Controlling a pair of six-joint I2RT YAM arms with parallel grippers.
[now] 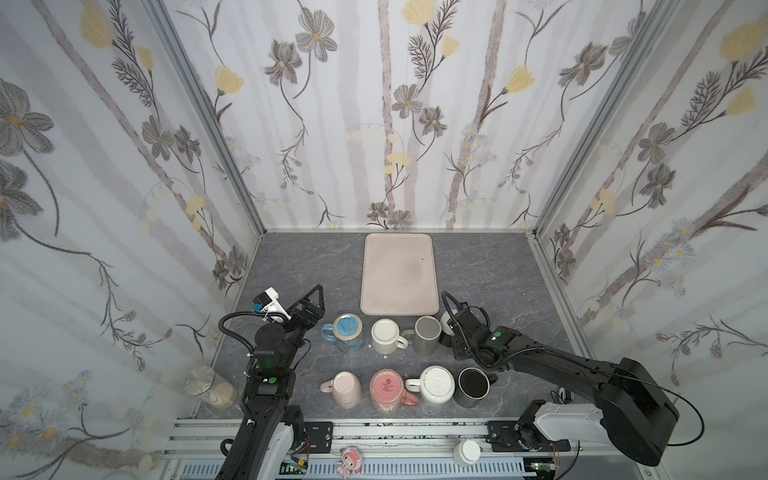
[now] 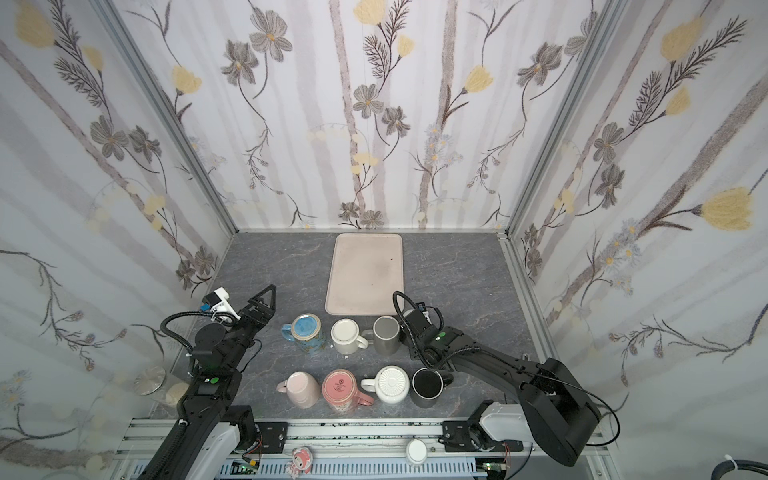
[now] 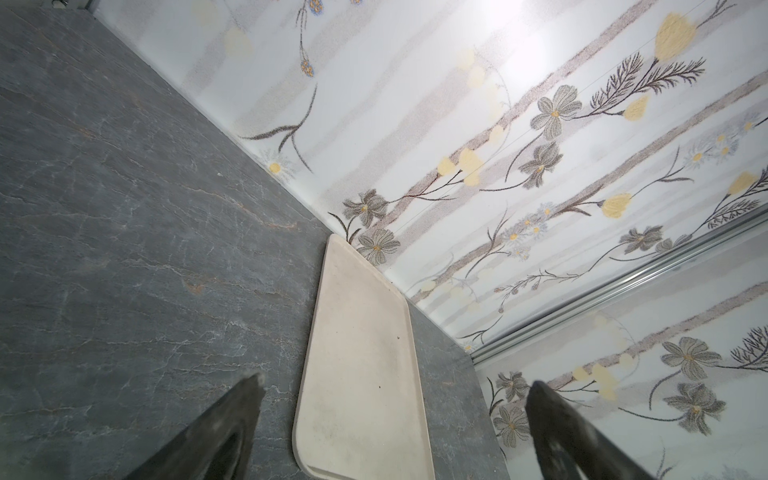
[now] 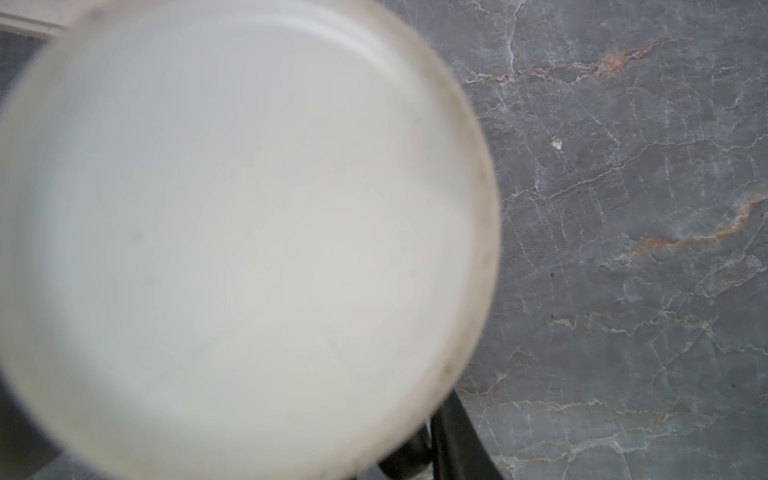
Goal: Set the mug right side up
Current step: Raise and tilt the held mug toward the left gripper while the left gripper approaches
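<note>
The mug (image 1: 446, 322) stands upside down at the right end of the back row, its white base up and dark body below, mostly hidden under my right wrist. In the right wrist view its blurred white base (image 4: 232, 232) fills most of the picture. My right gripper (image 1: 452, 331) is down over it. One finger (image 4: 455, 440) lies against the mug's dark handle (image 4: 409, 455); the other finger is hidden behind the mug. My left gripper (image 1: 314, 300) (image 3: 395, 382) hovers open and empty left of the back row, pointing toward the tray.
A beige tray (image 1: 399, 274) (image 3: 361, 353) lies behind the mugs. Back row: blue mug (image 1: 348, 332), white mug (image 1: 385, 336), grey mug (image 1: 427, 334). Front row: pale pink (image 1: 347, 388), rose (image 1: 386, 390), ribbed white (image 1: 436, 384), black (image 1: 473, 386). A glass jar (image 1: 208, 384) stands inside the left wall.
</note>
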